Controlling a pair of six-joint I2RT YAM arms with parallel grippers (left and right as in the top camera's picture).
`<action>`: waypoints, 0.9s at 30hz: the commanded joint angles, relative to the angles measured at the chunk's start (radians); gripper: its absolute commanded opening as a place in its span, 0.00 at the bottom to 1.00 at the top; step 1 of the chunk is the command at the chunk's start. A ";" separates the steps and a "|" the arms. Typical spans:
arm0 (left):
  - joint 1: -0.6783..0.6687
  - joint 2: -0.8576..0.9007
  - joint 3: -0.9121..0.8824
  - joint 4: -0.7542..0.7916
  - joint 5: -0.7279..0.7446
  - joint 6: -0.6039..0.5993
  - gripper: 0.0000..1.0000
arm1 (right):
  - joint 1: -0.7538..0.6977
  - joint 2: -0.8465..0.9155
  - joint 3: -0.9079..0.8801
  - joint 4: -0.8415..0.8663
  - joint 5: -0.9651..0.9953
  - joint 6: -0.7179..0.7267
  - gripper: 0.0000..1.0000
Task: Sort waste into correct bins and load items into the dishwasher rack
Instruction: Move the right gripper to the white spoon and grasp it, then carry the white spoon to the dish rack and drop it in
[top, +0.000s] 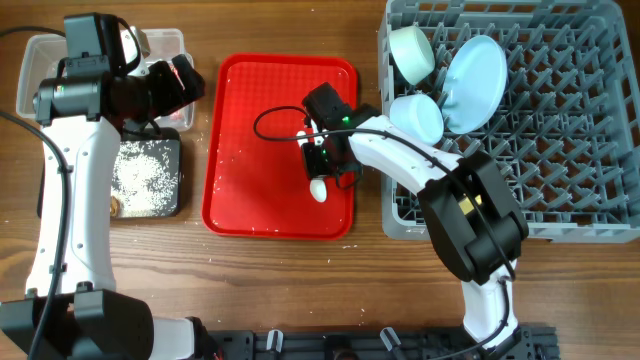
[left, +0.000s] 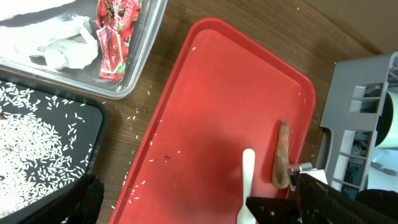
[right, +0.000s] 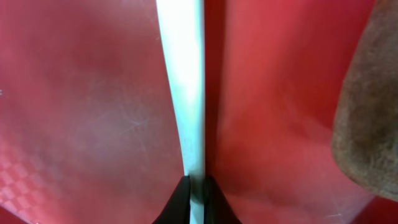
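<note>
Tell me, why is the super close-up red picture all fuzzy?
Right wrist view: the camera sits so near that the white spoon, the brown food stick and the red tray blur, with pale glare on the tray; overhead view: sharp; left wrist view: mostly sharp.

The white plastic spoon (left: 247, 180) lies on the red tray (top: 250, 150), its thin handle pinched by the right gripper (right: 196, 193), with the brown carrot-shaped stick (left: 282, 154) just beside it. Crumpled white paper (left: 65, 46) and a red-and-white snack wrapper (left: 112, 43) sit in the clear tub (left: 146, 43) - white rice grains (left: 31, 137) cover the black tray (left: 96, 130) alongside. In the grey rack (top: 560, 150), on the side nearest the red tray, the pale blue plate (top: 475, 80) stands tilted beside the pale green bowl (top: 410, 52) and light blue bowl (top: 420, 115).
</note>
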 joint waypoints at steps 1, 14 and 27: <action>0.005 0.000 0.006 0.003 0.001 0.002 1.00 | 0.002 0.037 -0.030 -0.018 0.007 0.003 0.04; 0.005 0.000 0.006 0.003 0.001 0.002 1.00 | 0.055 -0.079 -0.008 -0.023 -0.116 0.076 0.59; 0.005 0.000 0.006 0.003 0.001 0.002 1.00 | 0.228 -0.024 -0.024 0.044 0.135 0.336 0.34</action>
